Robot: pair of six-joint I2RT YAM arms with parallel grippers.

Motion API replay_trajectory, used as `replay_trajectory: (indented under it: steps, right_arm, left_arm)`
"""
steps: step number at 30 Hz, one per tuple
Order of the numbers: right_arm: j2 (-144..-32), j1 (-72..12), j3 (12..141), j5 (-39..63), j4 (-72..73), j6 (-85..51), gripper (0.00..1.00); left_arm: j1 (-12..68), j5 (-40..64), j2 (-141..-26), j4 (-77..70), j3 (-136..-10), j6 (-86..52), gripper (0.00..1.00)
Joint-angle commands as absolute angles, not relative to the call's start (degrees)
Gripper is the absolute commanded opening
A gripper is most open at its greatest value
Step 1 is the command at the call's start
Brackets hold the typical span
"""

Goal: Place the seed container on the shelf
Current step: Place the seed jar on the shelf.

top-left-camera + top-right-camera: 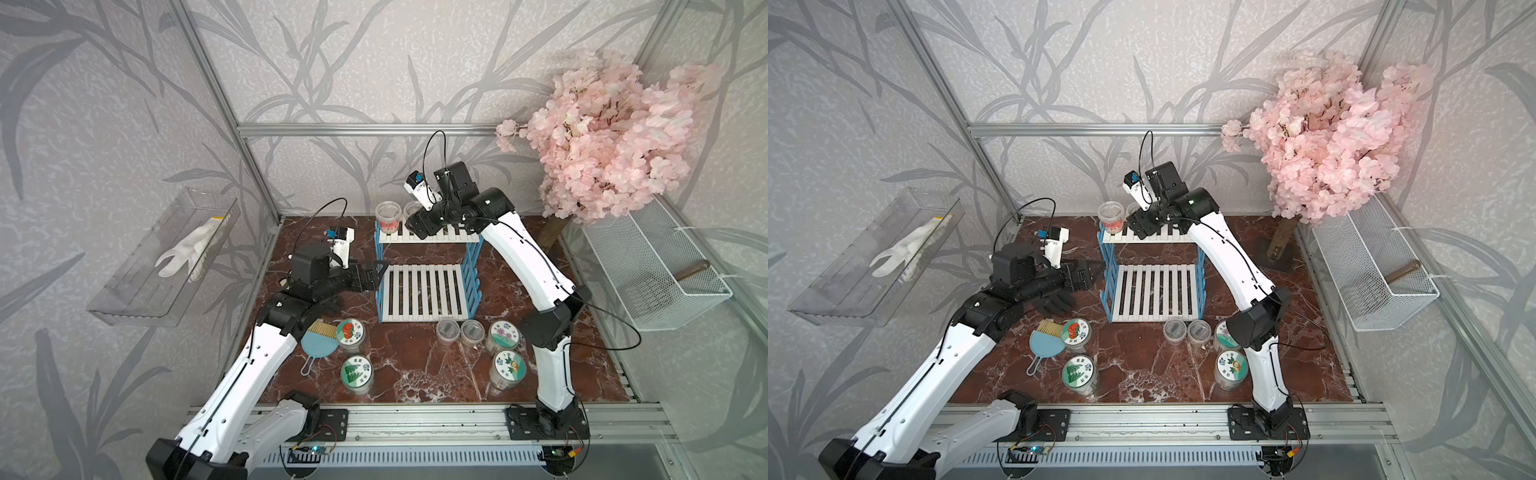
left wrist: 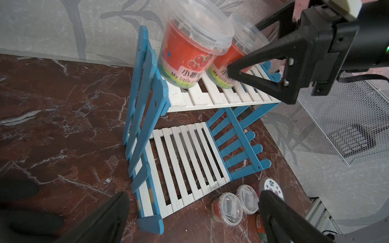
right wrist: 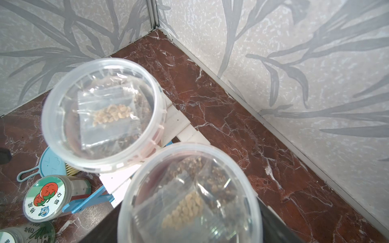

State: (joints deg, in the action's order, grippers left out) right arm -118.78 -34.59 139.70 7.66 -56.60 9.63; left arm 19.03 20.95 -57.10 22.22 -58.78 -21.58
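Note:
The shelf has white slatted tiers and blue picket sides; it stands at the back middle in both top views. Two seed containers stand on its top tier. They are clear tubs with red labels, each with a seed bag inside. The left one stands free. My right gripper has a finger on each side of the right one; whether they touch it is hidden. My left gripper is open and empty beside the shelf's left frame.
Two small clear-lidded tubs sit in front of the shelf. Printed-lid jars and a blue dustpan with brush lie nearer the front. A pink blossom tree and wire basket stand right; a clear wall tray hangs left.

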Motion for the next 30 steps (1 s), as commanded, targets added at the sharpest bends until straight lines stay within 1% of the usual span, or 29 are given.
replay_trajectory:
  steps: [1,12,22,28,30]
  right_arm:
    - [-116.28,-34.67,138.98,8.85,-54.51,9.14,0.82]
    - [-115.59,-34.63,137.10,8.08,-53.10,9.33,0.80]
    - [-114.22,-34.63,133.86,9.92,-49.58,7.93,0.79]
    - [-112.93,-34.54,132.64,8.21,-49.82,9.23,0.81]
    - [-112.51,-34.37,131.88,7.15,-49.79,9.49,0.84]
  left_arm:
    - [18.82,21.49,-57.22,20.77,-58.64,-21.53,1.00]
    - [18.76,22.47,-57.96,19.54,-58.68,-21.88,1.00]
    - [18.78,25.33,-57.98,10.65,-56.97,-23.02,1.00]
    - [18.81,25.56,-56.88,7.59,-55.15,-22.63,1.00]
    - [18.81,25.57,-56.70,8.65,-55.20,-22.09,1.00]
